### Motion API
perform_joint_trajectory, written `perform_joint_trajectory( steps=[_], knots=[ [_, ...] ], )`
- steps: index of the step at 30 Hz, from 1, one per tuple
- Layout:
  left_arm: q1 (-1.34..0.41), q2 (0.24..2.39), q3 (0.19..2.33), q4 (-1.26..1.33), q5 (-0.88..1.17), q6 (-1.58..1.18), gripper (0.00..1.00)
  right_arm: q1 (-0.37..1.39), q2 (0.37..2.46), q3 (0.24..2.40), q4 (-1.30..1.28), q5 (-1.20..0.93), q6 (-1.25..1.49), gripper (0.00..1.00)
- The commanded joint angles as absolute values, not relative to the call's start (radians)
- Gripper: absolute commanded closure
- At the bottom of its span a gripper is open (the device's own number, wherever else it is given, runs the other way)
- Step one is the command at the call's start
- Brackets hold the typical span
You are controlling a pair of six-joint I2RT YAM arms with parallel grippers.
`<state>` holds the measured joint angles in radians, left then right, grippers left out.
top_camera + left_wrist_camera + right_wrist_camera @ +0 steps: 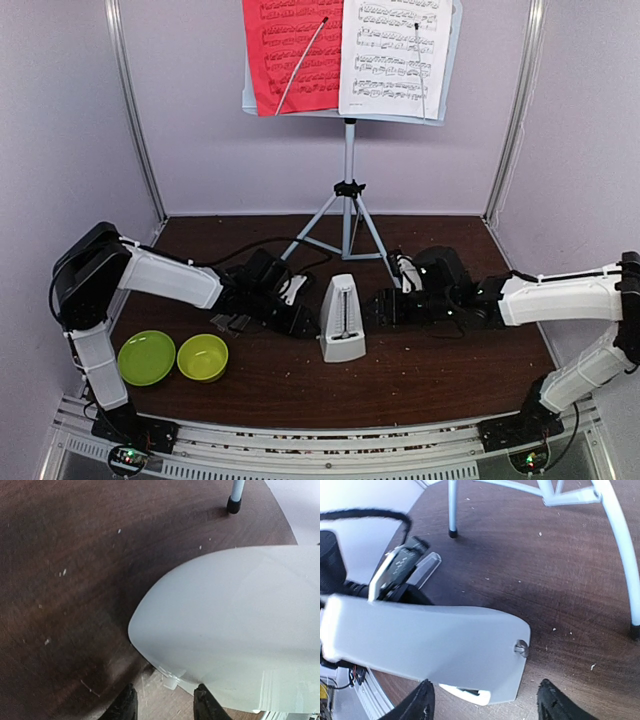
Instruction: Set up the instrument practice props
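Note:
The grey-white music stand [348,190] stands at the back on its tripod. A red sheet [290,55] and a white sheet [395,55] rest on its desk. The whitish pyramid metronome [342,320] stands upright mid-table between both grippers. My left gripper [303,318] is at its left side, and in the left wrist view its fingers [165,705] are apart, just short of the metronome's wall [235,625]. My right gripper [378,305] is at its right side. The right gripper [487,702] is open wide, with the metronome [430,640] just beyond its tips.
Two lime-green bowls [146,357] [203,357] sit at the front left. A tripod foot [233,505] stands behind the metronome, and tripod legs [452,510] [622,550] cross the right wrist view. Walls close in the table on three sides.

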<state>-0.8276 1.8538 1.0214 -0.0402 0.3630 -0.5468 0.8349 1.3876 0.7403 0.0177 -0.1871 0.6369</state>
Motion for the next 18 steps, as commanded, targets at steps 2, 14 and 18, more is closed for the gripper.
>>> perform_joint_trajectory(
  steps=[2, 14, 18],
  knots=[
    [-0.831, 1.908, 1.144, -0.047, 0.367, -0.479, 0.59, 0.869, 1.297, 0.701, 0.03, -0.157, 0.56, 0.24],
    [-0.828, 1.931, 1.227, -0.118, 0.354, -0.442, 0.58, 1.006, 1.259, 0.781, 0.0, 0.058, 0.573, 0.12],
    [-0.828, 1.922, 1.218, -0.117, 0.345, -0.445, 0.58, 1.023, 1.274, 0.802, -0.004, 0.18, 0.599, 0.14]
  ],
)
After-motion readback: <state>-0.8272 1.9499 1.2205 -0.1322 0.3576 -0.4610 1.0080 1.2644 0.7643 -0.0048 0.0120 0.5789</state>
